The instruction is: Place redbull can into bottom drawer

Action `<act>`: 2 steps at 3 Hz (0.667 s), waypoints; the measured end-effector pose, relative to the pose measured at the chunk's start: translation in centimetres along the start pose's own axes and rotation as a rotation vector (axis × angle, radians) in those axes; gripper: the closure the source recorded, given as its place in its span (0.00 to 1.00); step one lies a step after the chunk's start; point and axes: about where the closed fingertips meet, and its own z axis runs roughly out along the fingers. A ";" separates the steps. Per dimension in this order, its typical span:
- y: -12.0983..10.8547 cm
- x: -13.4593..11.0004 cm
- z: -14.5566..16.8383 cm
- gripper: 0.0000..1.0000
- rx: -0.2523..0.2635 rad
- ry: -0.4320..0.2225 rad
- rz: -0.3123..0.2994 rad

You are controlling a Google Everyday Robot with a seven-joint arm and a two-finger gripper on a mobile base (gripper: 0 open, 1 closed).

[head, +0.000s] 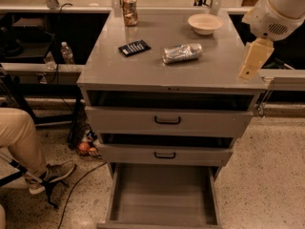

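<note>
Speckled floor (271, 175), grey cabinet (143, 70); gripper (248, 70) over its right edge.

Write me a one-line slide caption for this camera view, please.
Gripper at the right edge of the cabinet top, redbull can lying on its side near the centre, bottom drawer pulled open below.
</note>
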 end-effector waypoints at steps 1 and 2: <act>-4.0 -1.5 4.4 0.00 0.004 0.006 -0.038; -5.7 -3.2 7.5 0.00 -0.016 0.019 -0.075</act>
